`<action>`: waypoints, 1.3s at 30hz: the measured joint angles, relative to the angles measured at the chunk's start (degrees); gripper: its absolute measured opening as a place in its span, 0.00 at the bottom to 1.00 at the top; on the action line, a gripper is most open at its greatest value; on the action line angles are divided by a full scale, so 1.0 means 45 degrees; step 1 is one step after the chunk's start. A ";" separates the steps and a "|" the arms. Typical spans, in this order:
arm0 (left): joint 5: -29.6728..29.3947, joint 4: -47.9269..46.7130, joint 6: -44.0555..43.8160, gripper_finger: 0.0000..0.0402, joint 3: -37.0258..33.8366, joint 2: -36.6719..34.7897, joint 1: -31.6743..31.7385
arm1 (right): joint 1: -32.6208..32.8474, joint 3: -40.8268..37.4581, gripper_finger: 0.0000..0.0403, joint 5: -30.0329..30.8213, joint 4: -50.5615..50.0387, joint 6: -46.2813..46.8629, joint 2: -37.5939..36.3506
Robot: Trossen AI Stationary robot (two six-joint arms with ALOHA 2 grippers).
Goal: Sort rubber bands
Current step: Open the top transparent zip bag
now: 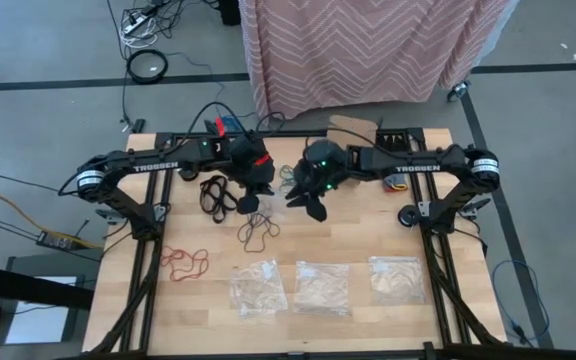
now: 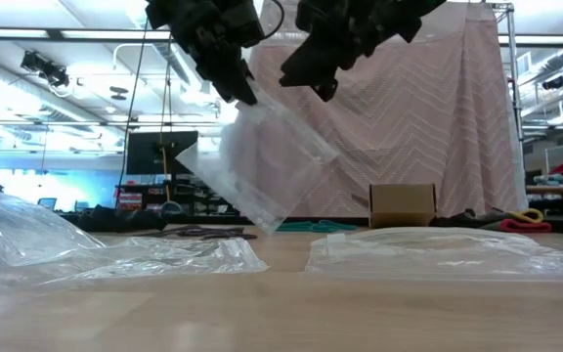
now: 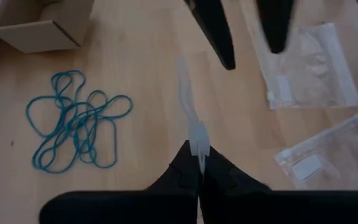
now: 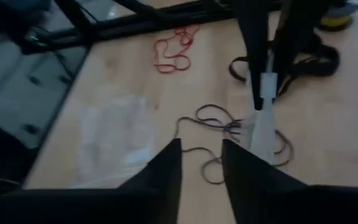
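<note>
Left gripper (image 3: 199, 163) is closed on the top edge of a clear crinkly plastic bag (image 2: 257, 166), which hangs tilted above the wooden table (image 1: 198, 310) near its centre. Right gripper (image 4: 202, 163) hovers just beside that bag at its 3 o'clock, fingers parted, nothing between them.

Rubber bands lie in separate single-colour clusters of thin tangled loops, flat on the table:
- Red rubber bands (image 1: 185, 262): loose open loops at 8 o'clock from table centre.
- Dark brown rubber bands (image 1: 258, 232): a sprawl of thin loops directly below the grippers, near centre.
- Black rubber bands (image 1: 217, 194): denser heap at 10 o'clock, beside the left arm.
- Teal-blue rubber bands (image 3: 74, 122): overlapping loops at 12 o'clock, near a small cardboard box (image 3: 39, 25).

Three further flat clear plastic bags (image 1: 322, 287) lie in a row along the near edge, 5 to 6 o'clock, well apart from the clusters.
</note>
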 joint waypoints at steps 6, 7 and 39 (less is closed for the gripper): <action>-0.0022 0.0088 0.0000 0.00 0.0000 0.0000 0.0000 | 0.0446 0.0000 0.39 0.2919 -0.0283 -0.0974 0.0005; -0.0022 0.0092 0.0000 0.00 0.0000 -0.0002 0.0002 | 0.0491 0.0000 0.39 0.3114 -0.0168 -0.1355 0.0005; 0.0217 0.0464 -0.0301 0.00 0.0000 -0.0010 0.0249 | 0.0256 0.0000 0.34 0.3116 0.0185 -0.1129 0.0005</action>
